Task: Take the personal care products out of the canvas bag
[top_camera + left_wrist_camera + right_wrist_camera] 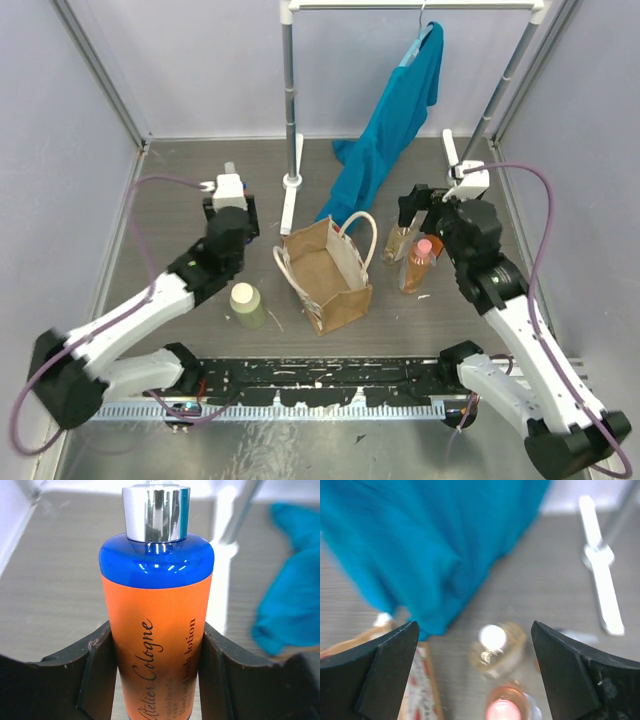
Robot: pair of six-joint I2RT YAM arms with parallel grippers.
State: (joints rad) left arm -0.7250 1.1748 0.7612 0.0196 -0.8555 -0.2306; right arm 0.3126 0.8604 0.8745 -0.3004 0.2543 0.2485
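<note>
My left gripper [157,680] is shut on the blue pump bottle [156,605], which has an orange label and a silver collar and stands upright between the fingers. In the top view that gripper [230,182] is at the left rear, left of the canvas bag [325,275], which stands open. A pale yellow-green bottle [246,303] stands on the table left of the bag. My right gripper [420,212] is open above an amber bottle with a white cap [495,642] and one with a pink cap [504,707], both right of the bag. The bag's inside looks empty.
A teal garment [395,120] hangs from a white rack and drapes to the table behind the bag. The rack's pole and foot [292,180] stand between my grippers. Side walls close in the table on the left and right.
</note>
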